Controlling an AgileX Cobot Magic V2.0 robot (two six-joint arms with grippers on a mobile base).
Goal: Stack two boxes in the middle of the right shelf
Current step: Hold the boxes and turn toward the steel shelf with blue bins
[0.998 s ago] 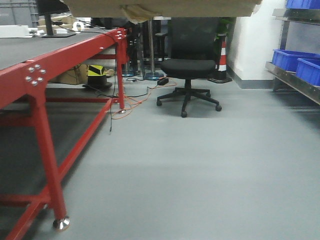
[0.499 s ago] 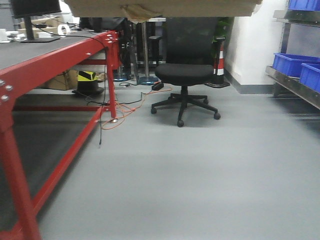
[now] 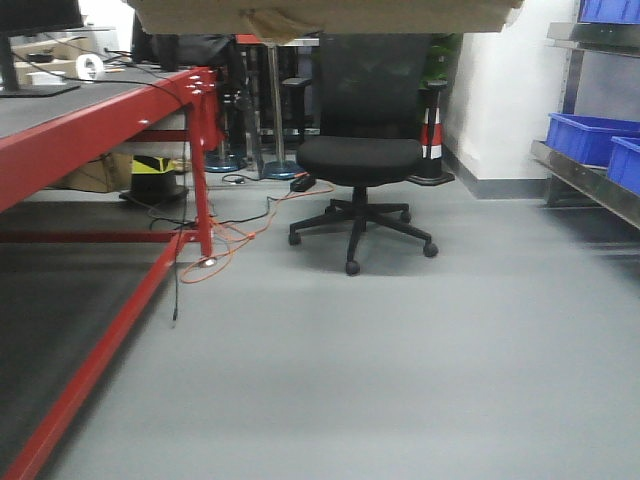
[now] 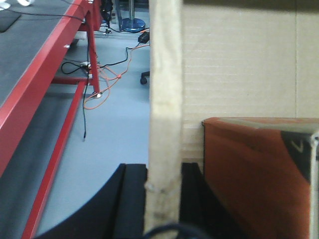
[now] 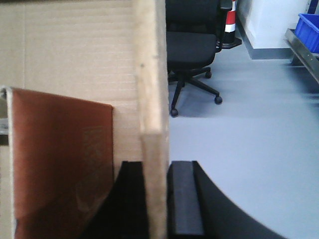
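Observation:
A tan cardboard box (image 3: 330, 14) hangs across the top edge of the front view, with a ragged tape flap (image 3: 270, 26) drooping from it. My left gripper (image 4: 163, 172) is shut on the box's left wall (image 4: 164, 89), one black finger on each side. My right gripper (image 5: 155, 168) is shut on the box's right wall (image 5: 152, 64) in the same way. A red-brown carton (image 4: 254, 174) stands inside the box, seen again in the right wrist view as the carton (image 5: 60, 149). The steel shelf (image 3: 592, 175) stands at the far right, well ahead of me.
Blue bins (image 3: 590, 135) sit on the shelf tier, another bin on the tier above (image 3: 610, 10). A red-framed table (image 3: 100, 125) runs along the left. A black office chair (image 3: 362, 150) stands ahead on the grey floor, with orange cables (image 3: 235, 232) and a striped cone (image 3: 433, 125) nearby.
The view has advanced: the red table has slid off to the left, and the chair has drifted left and lower in the frame. The box stays held at the top of the view.

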